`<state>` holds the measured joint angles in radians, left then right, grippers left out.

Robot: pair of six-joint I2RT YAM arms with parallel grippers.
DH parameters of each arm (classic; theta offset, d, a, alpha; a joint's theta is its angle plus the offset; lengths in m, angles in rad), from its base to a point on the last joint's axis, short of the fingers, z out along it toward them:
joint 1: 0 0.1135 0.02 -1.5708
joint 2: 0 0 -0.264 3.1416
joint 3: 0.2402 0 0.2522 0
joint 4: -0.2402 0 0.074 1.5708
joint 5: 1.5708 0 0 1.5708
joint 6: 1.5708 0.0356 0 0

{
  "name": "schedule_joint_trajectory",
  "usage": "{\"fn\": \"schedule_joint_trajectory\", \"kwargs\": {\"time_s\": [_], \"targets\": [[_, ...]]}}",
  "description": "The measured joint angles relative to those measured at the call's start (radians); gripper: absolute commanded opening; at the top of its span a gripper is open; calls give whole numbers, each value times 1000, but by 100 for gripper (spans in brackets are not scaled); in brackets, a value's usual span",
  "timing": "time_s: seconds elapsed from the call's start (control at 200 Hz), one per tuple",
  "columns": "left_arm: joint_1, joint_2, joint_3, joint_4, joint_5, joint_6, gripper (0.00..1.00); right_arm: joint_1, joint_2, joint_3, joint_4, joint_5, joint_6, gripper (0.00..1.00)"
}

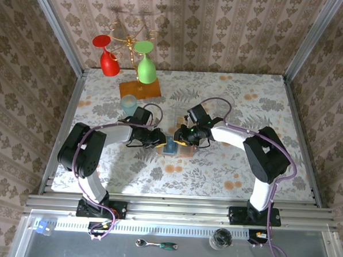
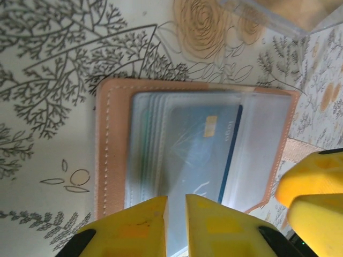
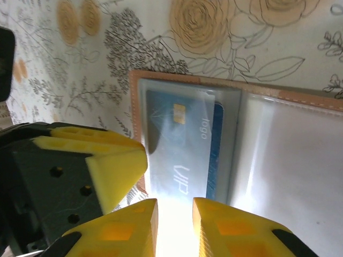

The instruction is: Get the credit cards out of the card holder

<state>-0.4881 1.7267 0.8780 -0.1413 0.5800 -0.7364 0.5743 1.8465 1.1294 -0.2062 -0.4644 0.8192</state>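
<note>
The card holder (image 1: 171,147) lies open and flat on the flowered table between my two grippers, tan-pink rim (image 2: 112,160) around clear sleeves. A blue credit card (image 2: 203,144) with a gold chip sits in the front sleeve, marked "VIP" (image 3: 182,160); edges of more cards show behind it. My left gripper (image 2: 177,206) has its tips down on that card's near end, jaws a narrow slit apart. My right gripper (image 3: 174,211) hovers just over the holder's (image 3: 134,107) opposite side, jaws slightly apart with glare between them. Whether either pinches anything is unclear.
A clear plastic box (image 2: 278,13) lies just beyond the holder. Farther back are a teal cup (image 1: 128,105) and a glass rack on an orange wooden base (image 1: 140,89), holding a red glass (image 1: 109,59) and a green glass (image 1: 146,67). Metal rails edge the table.
</note>
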Motion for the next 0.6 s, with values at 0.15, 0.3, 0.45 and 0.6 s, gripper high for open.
{"fn": "schedule_joint_trajectory", "kwargs": {"time_s": [0.15, 0.3, 0.45, 0.6], "targets": [[4, 3, -13, 13, 5, 0, 14, 3, 37, 1, 8, -13, 3, 24], [6, 8, -14, 14, 8, 0, 13, 3, 44, 2, 29, -19, 5, 23], [8, 10, -14, 14, 9, 0, 12, 3, 58, 2, 46, -23, 11, 22], [12, 13, -14, 14, 16, 0, 12, 3, 79, 2, 47, -23, 15, 22]]}}
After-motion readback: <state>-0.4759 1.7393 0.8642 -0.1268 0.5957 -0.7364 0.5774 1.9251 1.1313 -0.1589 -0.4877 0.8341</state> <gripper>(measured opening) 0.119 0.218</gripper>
